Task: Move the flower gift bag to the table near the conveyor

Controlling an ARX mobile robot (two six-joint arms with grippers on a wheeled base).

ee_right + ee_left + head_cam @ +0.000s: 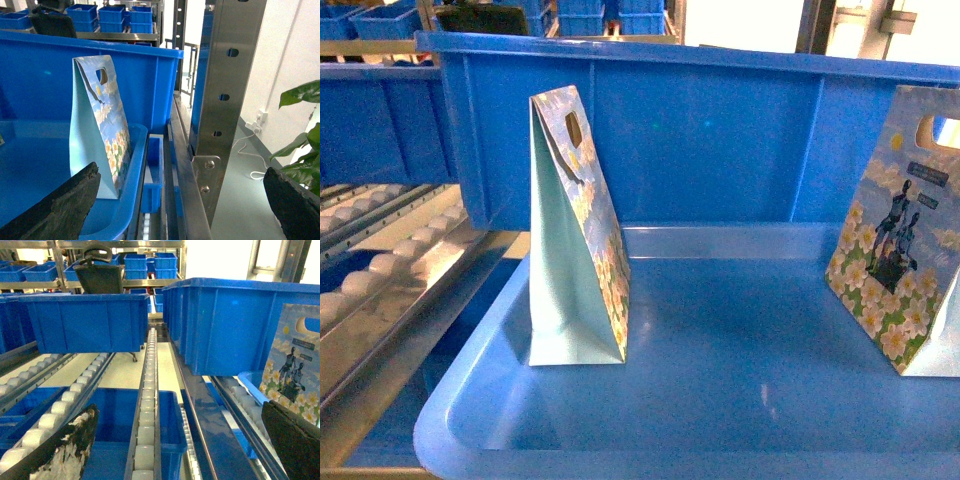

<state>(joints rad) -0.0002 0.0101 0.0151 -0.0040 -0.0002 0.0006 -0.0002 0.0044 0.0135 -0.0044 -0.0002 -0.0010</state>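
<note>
Now two flower gift bags stand upright in the blue tray (470, 420), one at left (578, 240), one at right (900, 250). Both grippers, left (175, 440) and right (180, 200), are spread wide and hold nothing. I judge the right gripper should approach the right bag's top handle slowly, without tipping it.

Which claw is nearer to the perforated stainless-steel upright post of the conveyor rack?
Right. The right claw, open, faces the post just ahead; the left claw hangs over the white roller tracks, with no such post close.
</note>
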